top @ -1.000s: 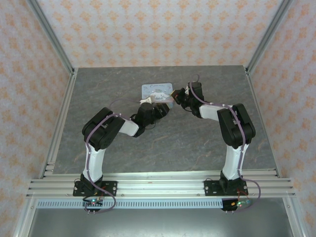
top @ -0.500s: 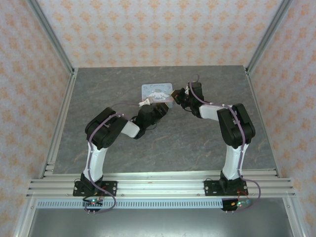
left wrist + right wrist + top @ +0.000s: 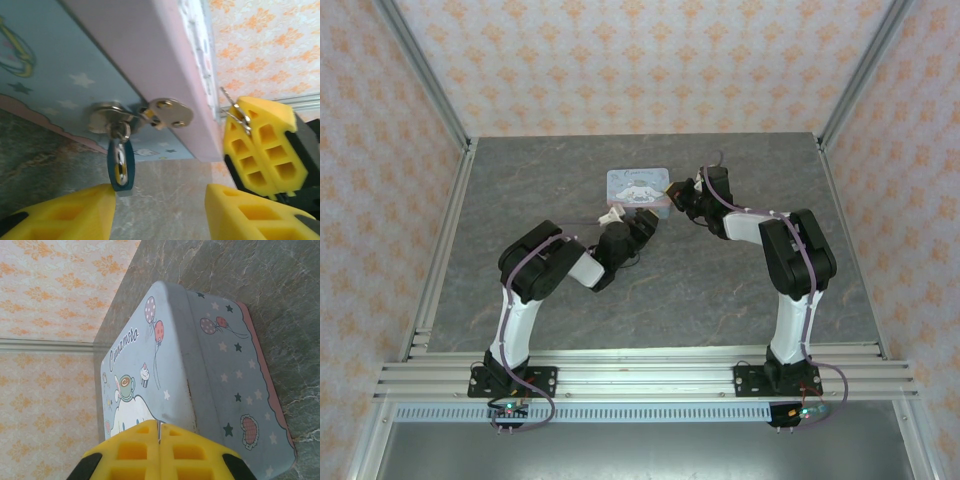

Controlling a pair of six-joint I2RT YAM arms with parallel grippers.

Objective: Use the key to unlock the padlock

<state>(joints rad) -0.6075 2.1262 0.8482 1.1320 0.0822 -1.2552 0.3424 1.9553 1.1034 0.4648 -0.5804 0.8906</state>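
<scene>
The teal padlock (image 3: 120, 167) hangs by its shackle from the metal hasp (image 3: 150, 112) on the front of the cartoon tin (image 3: 638, 186). My left gripper (image 3: 160, 200) is open just below it. The padlock's lower end rests against the tip of the left finger, and nothing sits between the jaws. My right gripper (image 3: 160, 429) is shut on the key (image 3: 159, 432), a thin metal sliver poking out between its yellow fingertips, and it hovers over the tin's lid (image 3: 150, 370). In the left wrist view, the right arm's fingers (image 3: 255, 145) stand close to the right of the hasp.
The tin stands at the back middle of the grey marbled table (image 3: 720, 290). Both arms reach in to it, the left gripper (image 3: 613, 214) from the near left and the right gripper (image 3: 677, 192) from the right. Patterned walls and metal rails enclose the table.
My left gripper has turned a little, almost on the spot. The right arm has stayed put.
</scene>
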